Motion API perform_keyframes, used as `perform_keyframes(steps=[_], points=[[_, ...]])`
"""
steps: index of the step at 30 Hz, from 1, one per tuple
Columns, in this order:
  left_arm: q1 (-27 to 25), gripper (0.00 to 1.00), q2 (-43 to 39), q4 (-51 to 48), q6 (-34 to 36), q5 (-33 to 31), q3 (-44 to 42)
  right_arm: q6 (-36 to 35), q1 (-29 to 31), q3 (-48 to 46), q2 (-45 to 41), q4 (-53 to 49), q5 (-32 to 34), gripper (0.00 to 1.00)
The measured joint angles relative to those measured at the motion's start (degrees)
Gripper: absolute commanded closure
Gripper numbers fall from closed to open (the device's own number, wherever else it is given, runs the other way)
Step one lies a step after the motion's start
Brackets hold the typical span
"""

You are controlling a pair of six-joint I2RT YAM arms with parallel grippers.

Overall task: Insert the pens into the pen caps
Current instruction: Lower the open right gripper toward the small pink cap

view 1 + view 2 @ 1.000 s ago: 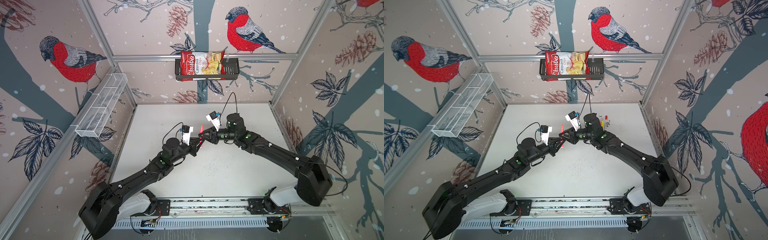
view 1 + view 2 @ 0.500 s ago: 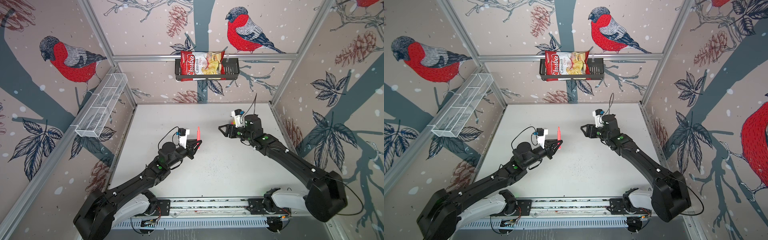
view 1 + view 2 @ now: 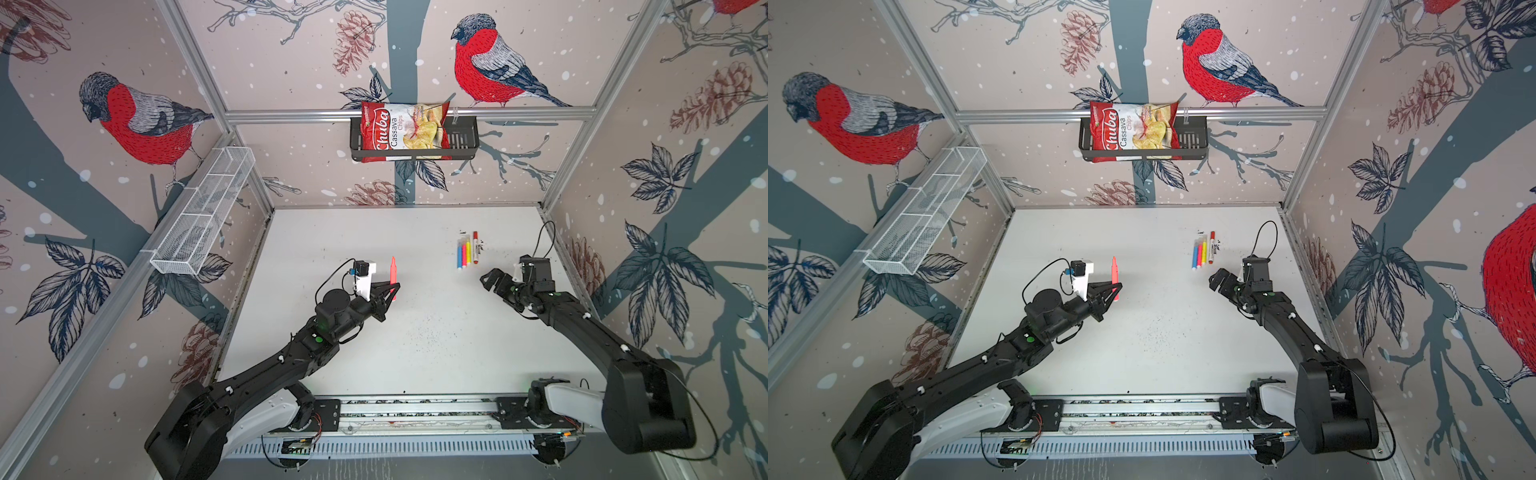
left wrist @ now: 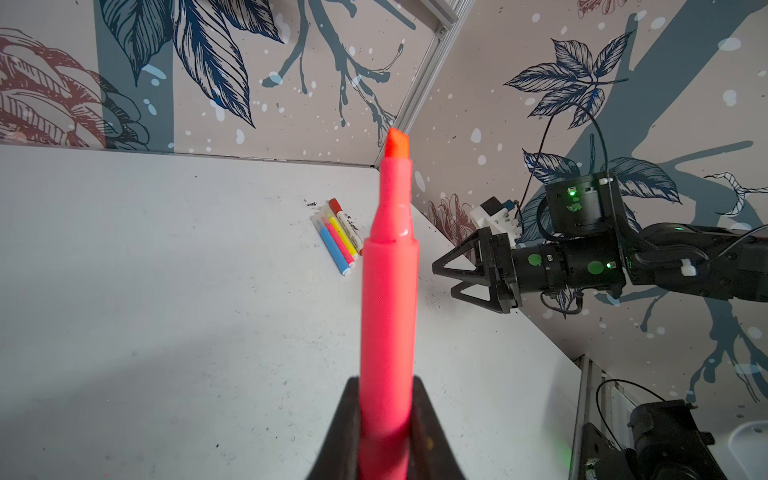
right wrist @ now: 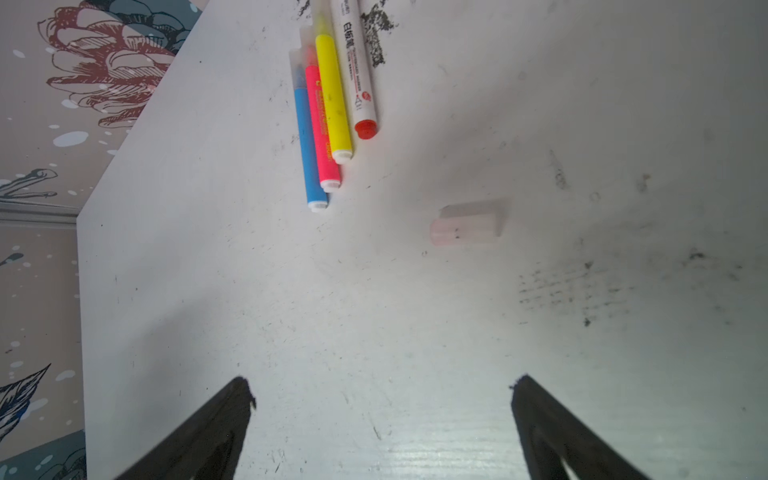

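Note:
My left gripper (image 3: pixel 392 288) (image 3: pixel 1115 288) (image 4: pixel 386 388) is shut on a pink pen (image 3: pixel 393 272) (image 3: pixel 1114 272) (image 4: pixel 388 299). The pen stands upright above the table's middle with its orange tip bare. Several pens (image 3: pixel 467 253) (image 3: pixel 1202 254) (image 4: pixel 338 239) lie side by side at the back right: blue (image 5: pixel 307 145), pink (image 5: pixel 322 133), yellow (image 5: pixel 332 91) and a white-barrelled one with a red end (image 5: pixel 360 79). A loose translucent pen cap (image 5: pixel 465 226) lies on the table near them. My right gripper (image 3: pixel 489 280) (image 3: pixel 1217 280) (image 4: pixel 446 278) (image 5: pixel 382 388) is open and empty, a short way in front of that cap.
A chips bag (image 3: pixel 403 129) sits in a black basket (image 3: pixel 461 137) on the back wall. A white wire basket (image 3: pixel 203 216) hangs on the left wall. The side wall (image 3: pixel 582 257) stands close beside the right arm. A metal rail (image 3: pixel 415 407) runs along the front edge.
The two grippers met at the middle a second ago. My right gripper has drawn away to the right, come down near the table and opened. The left one still holds the pink pen.

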Motion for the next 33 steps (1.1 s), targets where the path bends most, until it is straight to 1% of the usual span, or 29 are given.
perform_keyframes(steps=[3, 7, 14, 20, 27, 33], points=[[0.0, 1.0, -0.9, -0.04, 0.04, -0.22, -0.63, 0.04, -1.33, -0.07, 3.26, 1.64, -1.01, 0.01], [0.0, 1.0, -1.7, -0.04, 0.11, -1.03, -0.83, 0.96, -1.38, -0.04, 6.88, 3.74, -2.67, 0.0], [0.0, 1.0, -1.97, -0.11, 0.13, -1.29, -0.83, 1.01, -1.73, 2.71, 14.69, 6.51, -4.59, 0.01], [0.0, 1.0, -2.91, -0.57, 0.15, -1.75, -0.92, 1.07, -2.97, 5.16, 19.45, 10.36, -5.46, 0.01], [0.0, 1.0, -4.0, -1.38, 0.28, -2.99, -1.07, 1.25, -3.82, 8.26, 24.9, 15.89, -8.24, 0.03], [0.0, 1.0, -4.02, -1.77, 1.18, -3.21, -1.2, 1.22, -3.48, 10.51, 27.28, 16.96, -8.81, 0.04]])
